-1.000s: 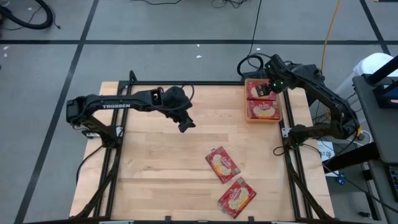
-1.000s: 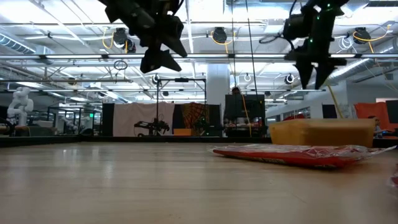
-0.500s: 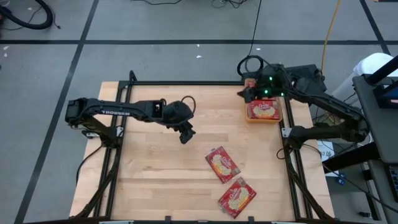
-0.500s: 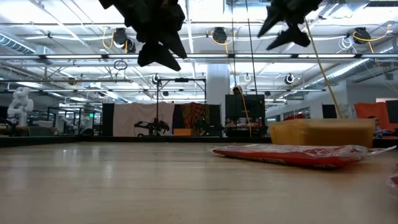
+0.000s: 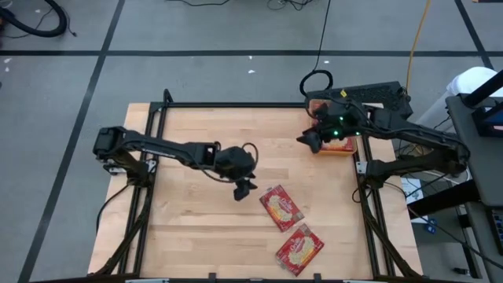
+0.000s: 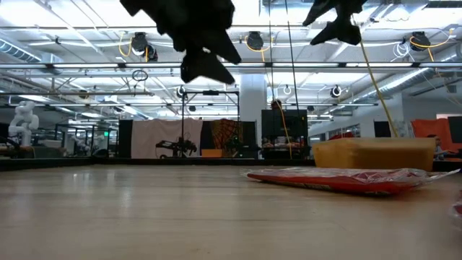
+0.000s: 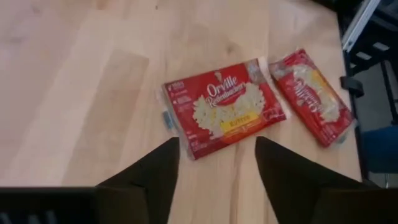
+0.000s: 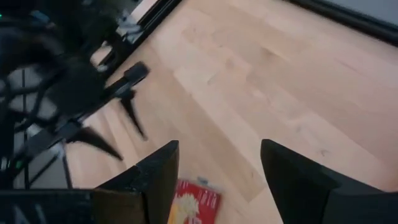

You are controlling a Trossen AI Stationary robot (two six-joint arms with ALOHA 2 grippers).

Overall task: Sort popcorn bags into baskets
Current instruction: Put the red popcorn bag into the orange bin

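High view showed the left claw [image 5: 243, 189] hovering, fingers apart, beside the nearest popcorn bag [image 5: 280, 207] flat on the worktop [image 5: 189, 228], seemingly lining up a pick; the right claw [image 5: 307, 141], spread empty, hung near the basket [image 5: 346, 148].

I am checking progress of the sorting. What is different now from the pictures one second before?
The left gripper moved across the table toward the nearer popcorn bag, open and empty. The right gripper left the basket and swung toward the table middle, open and empty. Both bags on the table and the basket stayed in place.
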